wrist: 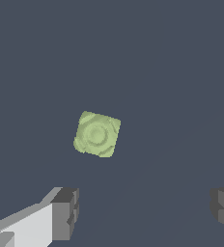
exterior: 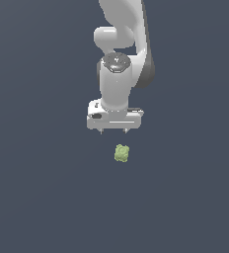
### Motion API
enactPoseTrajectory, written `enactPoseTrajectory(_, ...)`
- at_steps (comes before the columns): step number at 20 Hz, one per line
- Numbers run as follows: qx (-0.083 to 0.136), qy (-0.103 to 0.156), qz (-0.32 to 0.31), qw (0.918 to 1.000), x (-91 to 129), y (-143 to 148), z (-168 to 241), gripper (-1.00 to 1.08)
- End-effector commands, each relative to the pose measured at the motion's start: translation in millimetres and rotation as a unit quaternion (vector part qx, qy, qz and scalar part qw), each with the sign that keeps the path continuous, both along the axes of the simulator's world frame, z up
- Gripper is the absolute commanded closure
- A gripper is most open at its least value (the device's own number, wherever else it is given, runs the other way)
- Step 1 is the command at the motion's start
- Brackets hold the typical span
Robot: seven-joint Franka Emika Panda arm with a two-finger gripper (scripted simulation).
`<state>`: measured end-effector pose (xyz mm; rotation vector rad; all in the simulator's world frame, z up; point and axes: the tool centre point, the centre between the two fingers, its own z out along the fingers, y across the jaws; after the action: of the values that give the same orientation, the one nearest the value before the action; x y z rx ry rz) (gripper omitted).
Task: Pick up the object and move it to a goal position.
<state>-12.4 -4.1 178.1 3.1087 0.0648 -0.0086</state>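
The object, a small light-green knobbly block (exterior: 121, 152), lies on the dark grey floor in the exterior view, just below and slightly to the exterior view's right of my white gripper (exterior: 113, 131). The gripper hangs above it, apart from it, its two short fingertips spread wide and empty. In the wrist view the block (wrist: 97, 134) shows turned at an angle, with a round ringed bump on its upper face. It lies beyond the gap between my two grey finger pads (wrist: 65, 213), not between them.
The flat dark grey floor (exterior: 42, 197) runs all around the block. The white arm (exterior: 117, 74) rises behind the gripper. Nothing else shows.
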Motion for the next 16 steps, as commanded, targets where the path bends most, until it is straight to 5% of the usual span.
enactPoseTrajectory(1,0.000,0.000,0.000,1.0000,0.0,0.0,0.0,-0.92)
enactPoseTrajectory(16,0.009,0.012,-0.012,0.9998,-4.7,-7.4,-8.9,-0.92)
